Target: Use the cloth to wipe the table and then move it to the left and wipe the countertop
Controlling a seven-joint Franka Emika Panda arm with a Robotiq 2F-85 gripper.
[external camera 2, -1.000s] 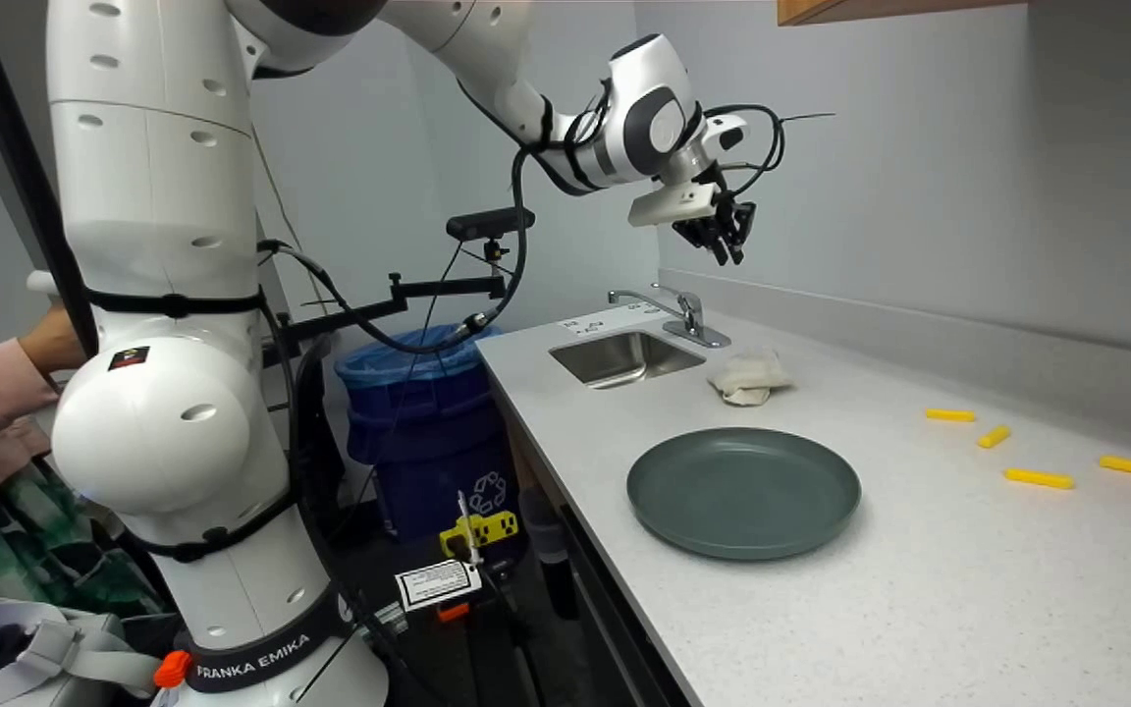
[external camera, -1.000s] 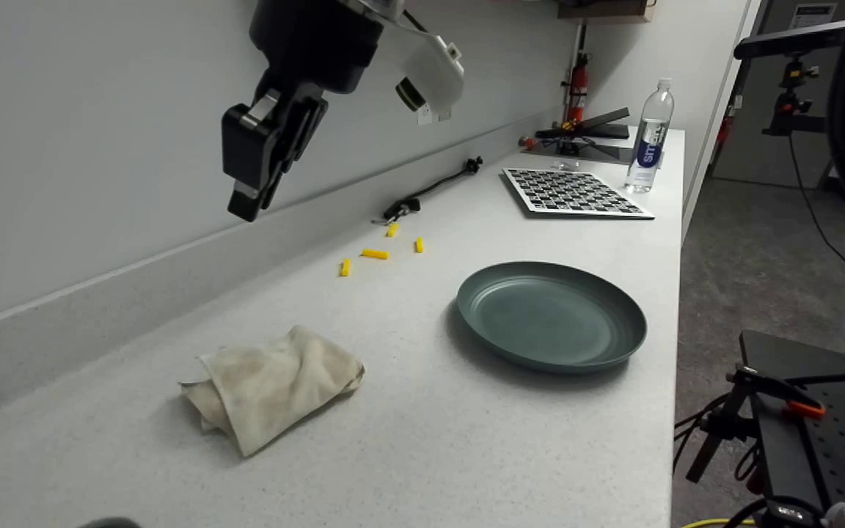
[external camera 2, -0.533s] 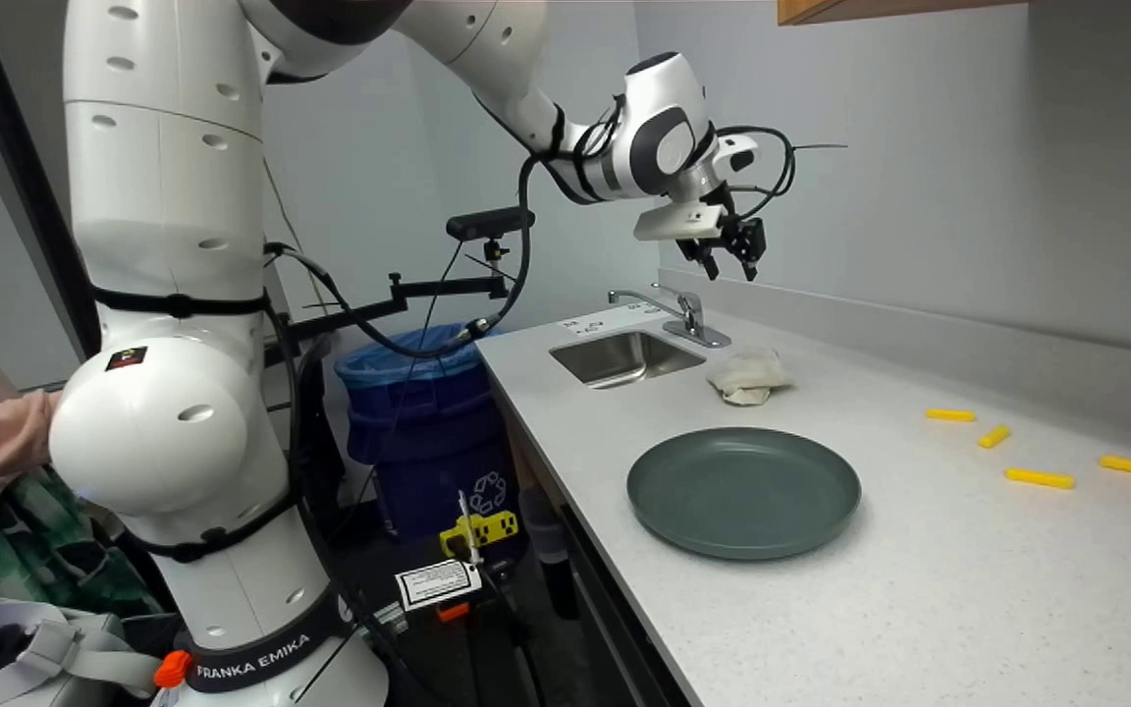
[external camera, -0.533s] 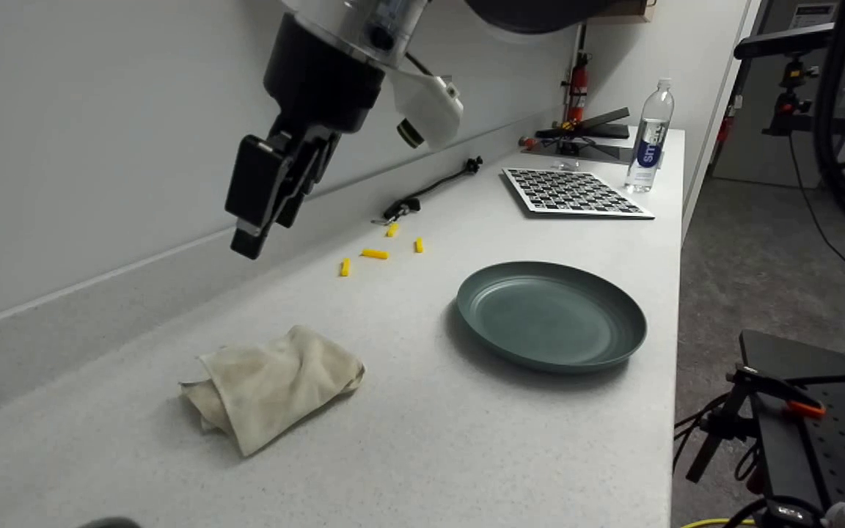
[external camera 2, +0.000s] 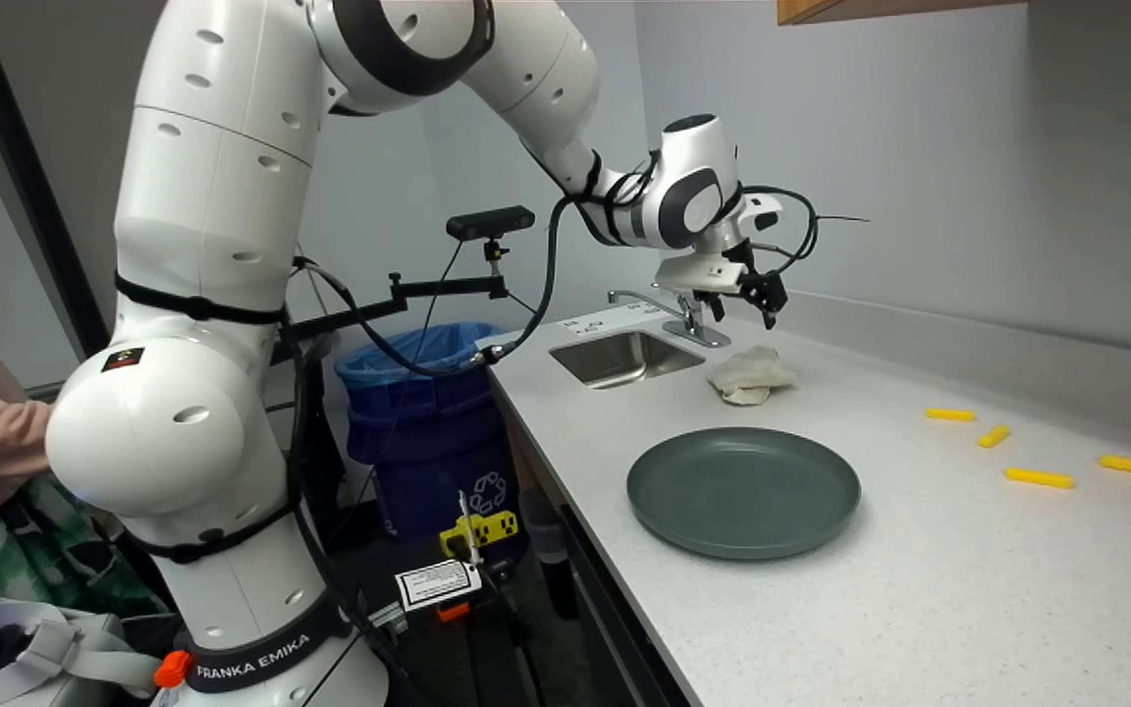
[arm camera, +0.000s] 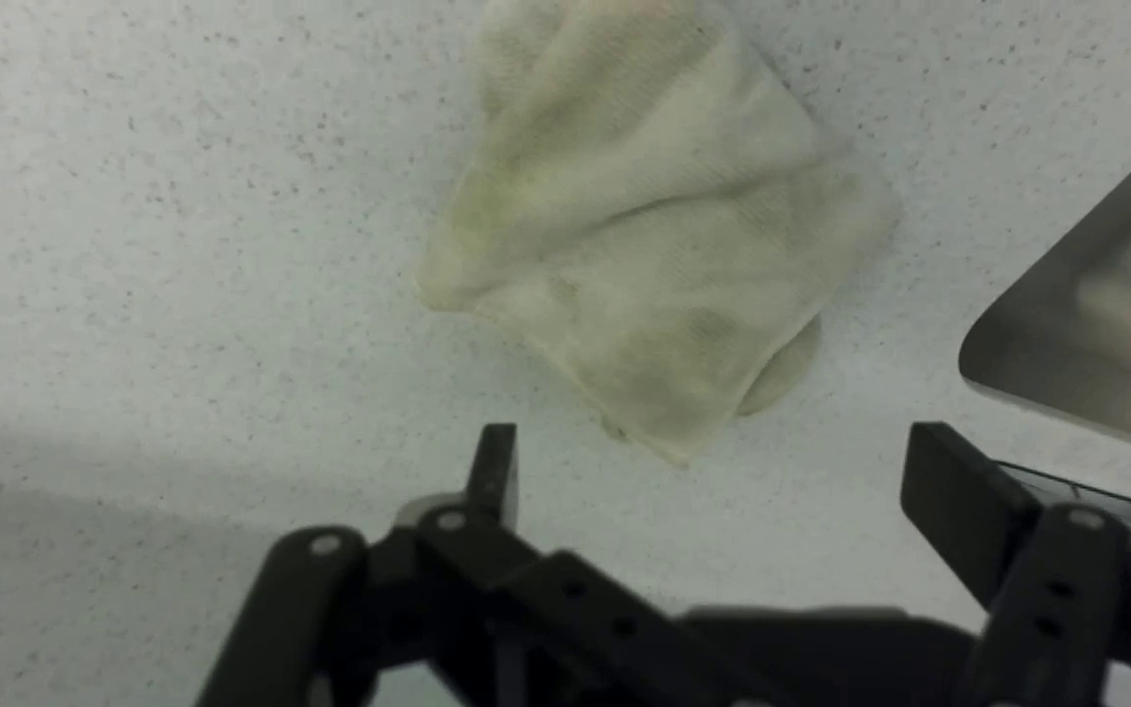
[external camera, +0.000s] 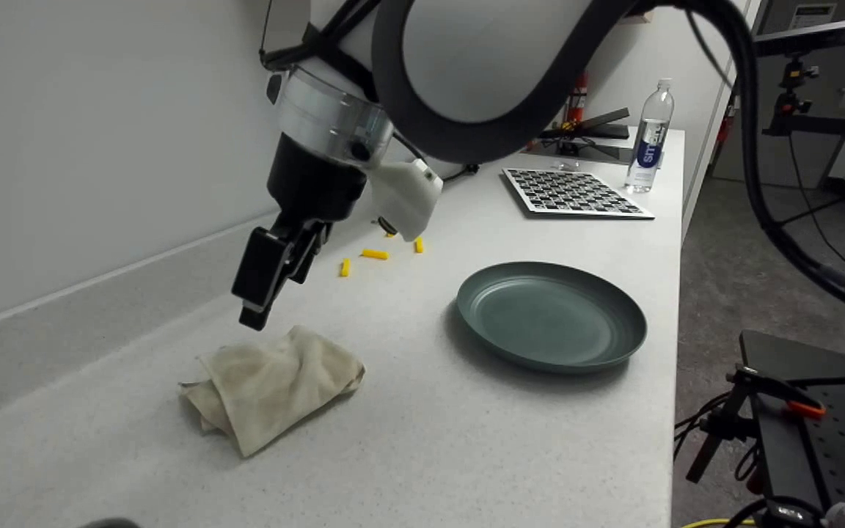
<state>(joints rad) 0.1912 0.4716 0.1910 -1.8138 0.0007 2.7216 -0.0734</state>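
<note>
A crumpled, folded beige cloth (external camera: 276, 389) lies on the white countertop (external camera: 430, 455), near the wall; in an exterior view the cloth (external camera 2: 750, 378) sits close to the sink. Which part of this surface counts as the table, I cannot tell. My gripper (external camera: 276, 301) hangs above the cloth's wall side, apart from it, pointing down at a tilt. In the wrist view the gripper (arm camera: 713, 432) has its black fingers (arm camera: 958, 501) spread wide with nothing held. One corner of the cloth (arm camera: 664, 226) reaches toward the gap between them, lower down on the counter.
A dark green plate (external camera 2: 742, 496) lies near the cloth. Several yellow pieces (external camera: 374, 254) are scattered by the wall. A steel sink (external camera 2: 624, 359) with a faucet (external camera 2: 691, 319) adjoins the cloth. Farther along are a checkered board (external camera: 576, 192) and a bottle (external camera: 650, 139).
The arm has come down and closer to the cloth, and the jaws have spread from a narrow gap to wide apart. The cloth and plate have stayed put.
</note>
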